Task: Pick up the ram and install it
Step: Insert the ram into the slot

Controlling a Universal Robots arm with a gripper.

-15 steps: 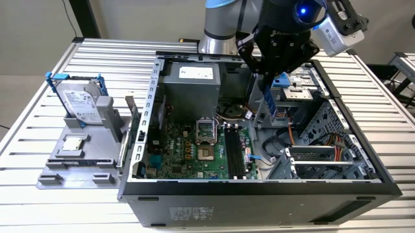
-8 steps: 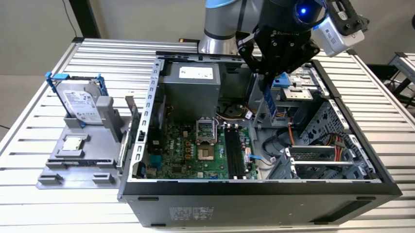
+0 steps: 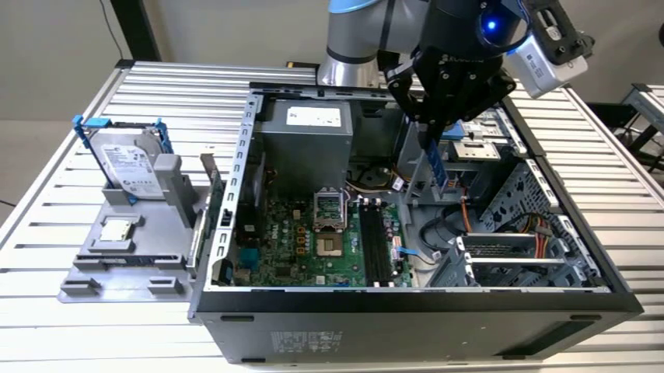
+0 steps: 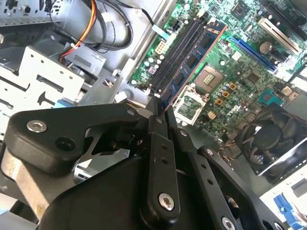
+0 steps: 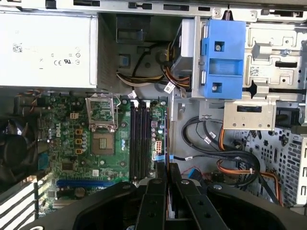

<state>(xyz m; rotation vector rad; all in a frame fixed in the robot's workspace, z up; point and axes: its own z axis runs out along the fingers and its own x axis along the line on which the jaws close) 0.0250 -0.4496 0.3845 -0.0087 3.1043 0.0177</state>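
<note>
End effector (image 3: 437,128) is clamped on the ram (image 3: 439,167), which hangs upright over the open case (image 3: 415,326), above the black memory slots (image 3: 375,242) and a bit to the exterior view's right of them. I'd say the trick here is keeping the stick dead parallel to a slot, notch matched, and pressing evenly, no tilt.
</note>
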